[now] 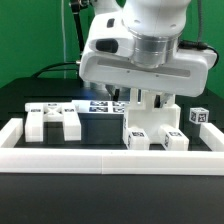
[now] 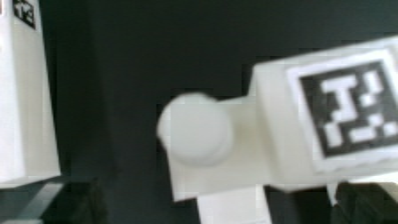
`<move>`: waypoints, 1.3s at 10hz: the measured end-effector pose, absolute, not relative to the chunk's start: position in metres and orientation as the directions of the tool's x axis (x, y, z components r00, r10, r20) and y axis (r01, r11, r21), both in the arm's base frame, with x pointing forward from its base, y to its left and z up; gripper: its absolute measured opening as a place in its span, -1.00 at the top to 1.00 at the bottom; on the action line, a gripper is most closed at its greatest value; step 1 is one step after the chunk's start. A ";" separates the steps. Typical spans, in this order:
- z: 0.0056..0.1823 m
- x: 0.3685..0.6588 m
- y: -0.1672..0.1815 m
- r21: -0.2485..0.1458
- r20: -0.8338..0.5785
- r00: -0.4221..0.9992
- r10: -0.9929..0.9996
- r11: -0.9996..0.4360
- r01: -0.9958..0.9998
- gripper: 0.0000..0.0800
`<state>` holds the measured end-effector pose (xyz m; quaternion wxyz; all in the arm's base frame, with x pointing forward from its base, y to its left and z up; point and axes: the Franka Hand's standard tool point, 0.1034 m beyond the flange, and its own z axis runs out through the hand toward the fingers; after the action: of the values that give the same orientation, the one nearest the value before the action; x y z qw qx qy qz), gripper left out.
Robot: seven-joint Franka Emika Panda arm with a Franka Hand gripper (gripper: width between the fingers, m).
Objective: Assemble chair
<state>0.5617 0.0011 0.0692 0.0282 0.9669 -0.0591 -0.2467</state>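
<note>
the tool [image 2: 199, 205] hangs at a tilt from a slanted wrist, its jaws wide and holding nothing. directly beneath it, inside the white border frame [image 1: 110, 152] and near its front rail, stands the tagged chair part [image 2: 329, 115]. its round peg [image 2: 196, 130] seems to lie level, pointing sideways between the jaws.

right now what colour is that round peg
The peg is plain white; wrist view shows it best.

White chair parts [image 1: 150, 135] lie loose on the black surface [image 1: 100, 130]: a blocky one [image 1: 50, 120] at the exterior view's left, tagged ones [image 1: 160, 139] right.
</note>
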 end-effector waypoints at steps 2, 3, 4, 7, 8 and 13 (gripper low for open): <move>0.066 0.572 -0.006 0.079 -0.434 0.893 -0.122 -0.992 -0.097 -0.62; 0.066 0.581 -0.009 0.073 -0.402 0.909 -0.110 -0.993 -0.088 -0.62; 0.071 0.589 -0.014 0.058 -0.388 0.918 -0.082 -0.996 -0.064 -0.62; 0.081 0.598 -0.019 0.049 -0.376 0.924 -0.067 -0.997 -0.052 -0.62; 0.081 0.598 -0.020 0.049 -0.376 0.924 -0.068 -0.997 -0.053 -0.62; 0.080 0.599 -0.043 0.007 -0.268 0.961 0.072 -0.997 0.077 -0.62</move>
<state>0.5988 -0.0435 0.0802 0.0088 0.9901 0.0375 -0.1350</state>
